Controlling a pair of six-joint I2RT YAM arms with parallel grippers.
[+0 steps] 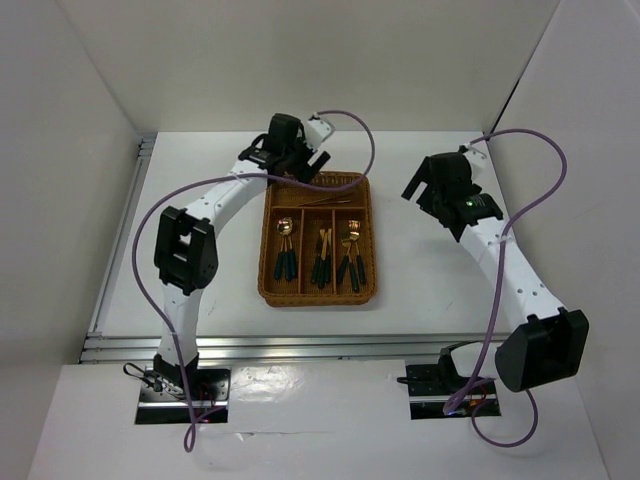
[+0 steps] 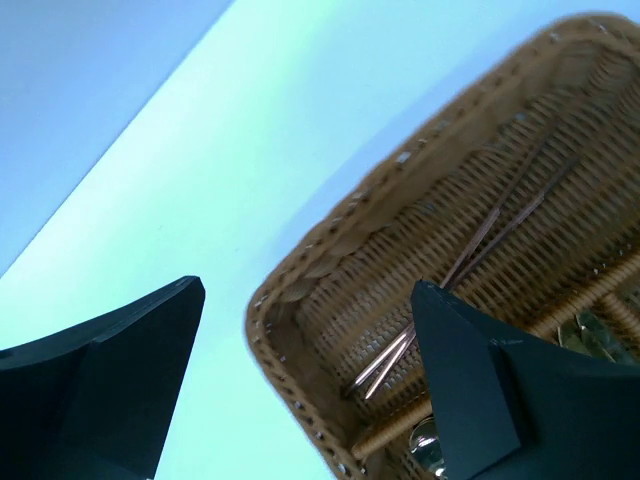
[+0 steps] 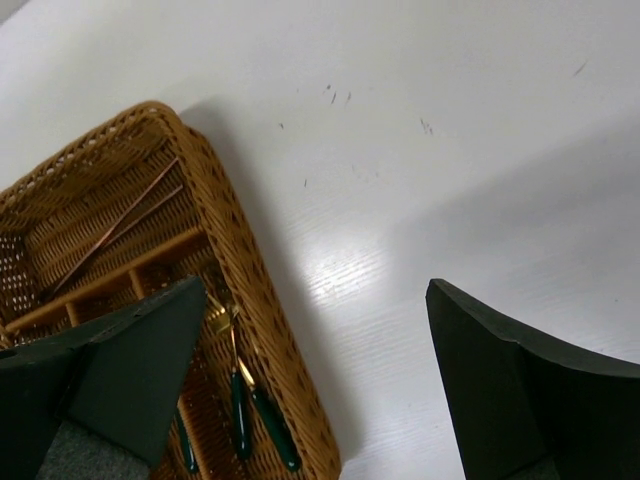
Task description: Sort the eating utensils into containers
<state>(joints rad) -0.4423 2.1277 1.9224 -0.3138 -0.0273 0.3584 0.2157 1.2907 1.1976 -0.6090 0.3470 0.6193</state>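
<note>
The brown wicker tray (image 1: 372, 240) lies mid-table. Its three long slots hold gold-headed, teal-handled spoons (image 1: 286, 250), knives (image 1: 322, 257) and forks (image 1: 351, 258). The short crosswise slot at the far end holds reddish-brown chopsticks (image 1: 322, 198), also seen in the left wrist view (image 2: 470, 260) and right wrist view (image 3: 115, 228). My left gripper (image 1: 312, 163) is open and empty above the tray's far left corner (image 2: 275, 320). My right gripper (image 1: 420, 185) is open and empty above bare table to the right of the tray (image 3: 290, 380); forks (image 3: 240, 400) show beside its left finger.
White walls enclose the table on the left, back and right. A metal rail (image 1: 280, 345) runs along the near edge. Purple cables (image 1: 545, 170) loop off both arms.
</note>
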